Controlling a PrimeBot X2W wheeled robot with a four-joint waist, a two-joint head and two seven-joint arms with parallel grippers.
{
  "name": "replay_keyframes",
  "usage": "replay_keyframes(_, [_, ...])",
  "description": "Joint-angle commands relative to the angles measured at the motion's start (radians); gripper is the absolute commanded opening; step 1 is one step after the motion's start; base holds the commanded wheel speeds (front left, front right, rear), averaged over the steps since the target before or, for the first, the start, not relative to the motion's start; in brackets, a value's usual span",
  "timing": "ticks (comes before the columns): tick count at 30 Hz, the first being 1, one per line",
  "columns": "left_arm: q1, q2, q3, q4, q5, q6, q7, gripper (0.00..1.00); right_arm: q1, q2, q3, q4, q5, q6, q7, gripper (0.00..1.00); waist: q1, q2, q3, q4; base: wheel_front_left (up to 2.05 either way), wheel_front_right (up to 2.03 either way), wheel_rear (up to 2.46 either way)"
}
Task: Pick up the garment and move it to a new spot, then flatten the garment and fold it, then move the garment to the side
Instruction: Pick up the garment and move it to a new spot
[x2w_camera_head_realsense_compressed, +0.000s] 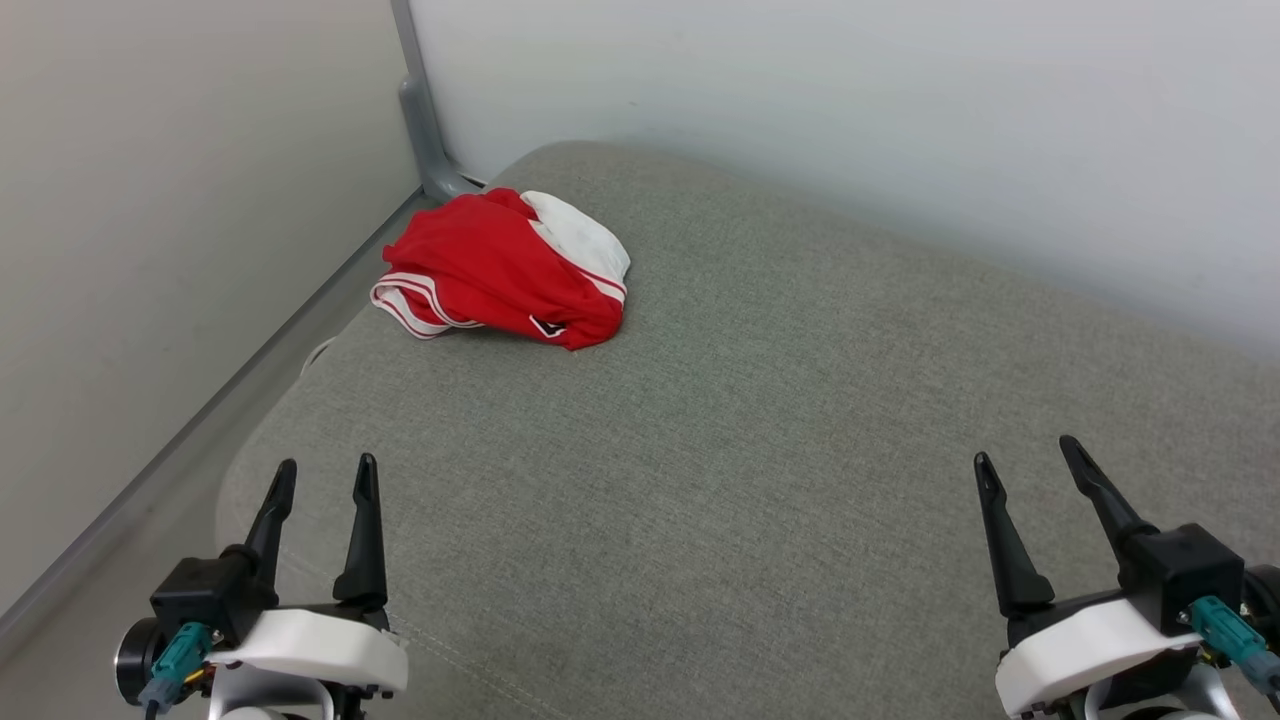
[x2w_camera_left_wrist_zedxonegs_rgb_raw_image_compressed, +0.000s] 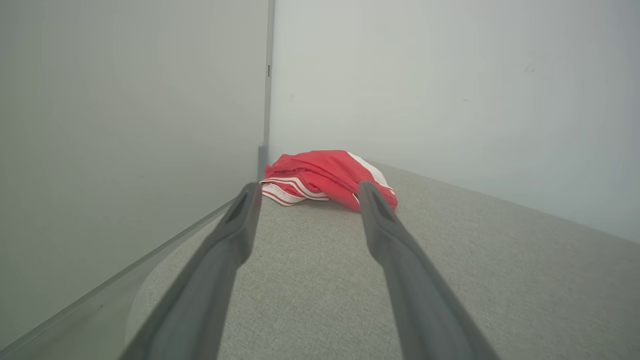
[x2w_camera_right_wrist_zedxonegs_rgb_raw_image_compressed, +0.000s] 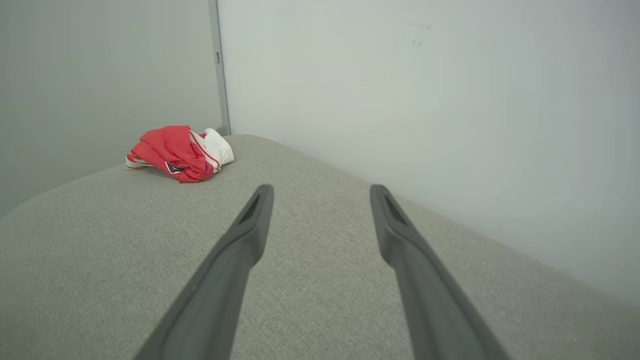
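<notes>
Garment (x2w_camera_head_realsense_compressed: 500, 270) bunched at the far-left corner of the grey cushion (x2w_camera_head_realsense_compressed: 760, 450), long axis roughly 9-to-3: 1 o'clock from left end effector (x2w_camera_head_realsense_compressed: 327, 463), 10 o'clock from right end effector (x2w_camera_head_realsense_compressed: 1025, 450); both open and empty, left nearer.

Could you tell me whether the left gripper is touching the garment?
Apart. The head view shows bare cushion between the left gripper and the garment.

Wide apart: left jaws, right jaws (empty)
</notes>
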Motion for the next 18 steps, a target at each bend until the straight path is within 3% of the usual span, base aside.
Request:
replay_keyframes(1, [-0.019, -0.003, 0.004, -0.003, -0.002, -0.003, -0.003, 1.00, -0.016, 0.000, 0.001, -0.002, -0.008, -0.001, 0.002, 1.00, 0.0000, 0.0000, 0.009, -0.004, 0.00, 0.00, 0.00])
replay_keyframes(10, [-0.212, 0.051, 0.008, 0.070, -0.080, -0.003, -0.003, 1.00, -0.080, -0.001, 0.003, -0.078, -0.087, -0.001, 0.074, 1.00, 0.0000, 0.0000, 0.168, -0.080, 0.00, 0.00, 0.00])
replay_keyframes(18, [-0.456, 0.185, -0.039, 0.197, -0.235, -0.003, 0.036, 1.00, -0.151, -0.001, 0.000, -0.141, -0.129, -0.001, 0.103, 1.00, 0.0000, 0.0000, 0.317, -0.181, 0.00, 0.00, 0.00])
